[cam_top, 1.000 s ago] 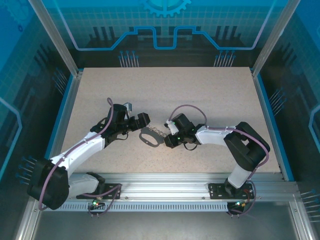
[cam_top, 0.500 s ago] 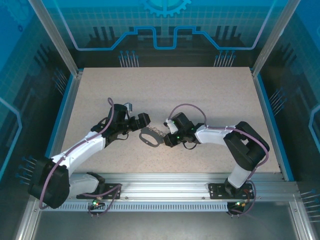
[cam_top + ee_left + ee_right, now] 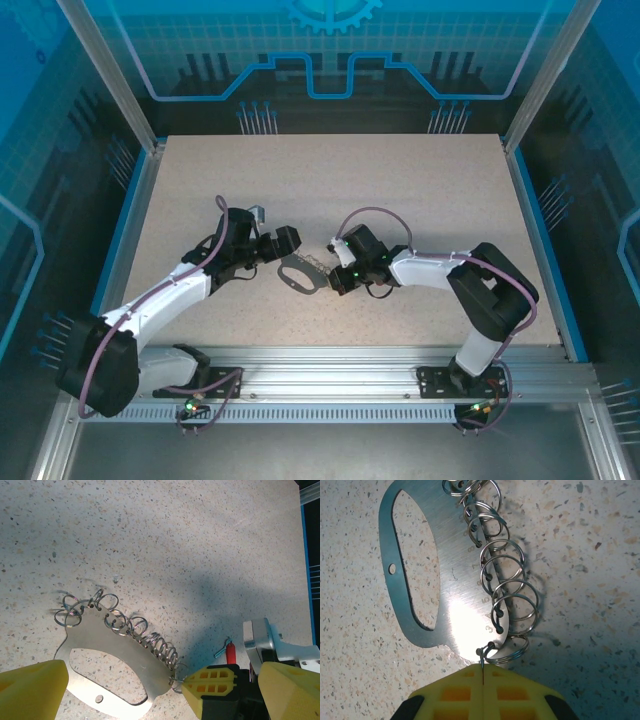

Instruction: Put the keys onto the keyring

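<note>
Right gripper (image 3: 335,276) has just snapped shut at the end of the keyring (image 3: 298,272) on the table (image 3: 400,180); left gripper (image 3: 277,252) hangs wide open beside it. Left wrist: red key (image 3: 230,651) lies loose just behind those closed fingers (image 3: 212,680). Right wrist: pads (image 3: 450,696) pinch the last ring's wire. The keyring looks held, key not yet threaded.

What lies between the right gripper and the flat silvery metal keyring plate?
Right wrist view: the last wire ring on the keyring plate, nipped in the shut right gripper.
</note>
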{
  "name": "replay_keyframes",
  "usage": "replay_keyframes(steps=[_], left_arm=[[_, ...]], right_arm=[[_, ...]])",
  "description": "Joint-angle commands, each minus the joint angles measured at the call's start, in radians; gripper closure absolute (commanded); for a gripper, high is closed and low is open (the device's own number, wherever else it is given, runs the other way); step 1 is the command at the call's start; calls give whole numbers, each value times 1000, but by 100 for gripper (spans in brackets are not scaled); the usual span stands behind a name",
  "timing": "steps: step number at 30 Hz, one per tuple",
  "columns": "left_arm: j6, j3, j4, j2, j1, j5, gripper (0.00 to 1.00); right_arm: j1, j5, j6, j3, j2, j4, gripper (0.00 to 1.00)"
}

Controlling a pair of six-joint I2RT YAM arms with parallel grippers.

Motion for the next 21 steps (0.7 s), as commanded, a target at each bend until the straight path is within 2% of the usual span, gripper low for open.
replay_keyframes(steps=[1,13,21], left_arm=[[-1,22,38,5,7,23,1],[18,145,-44,56,7,27,1],[134,210,-79,35,9,50,1]], right_arm=[[13,22,1,28,-38,-64,100],[37,106,30,135,-148,-97,100],[35,103,-27,289,-145,-161,100]])
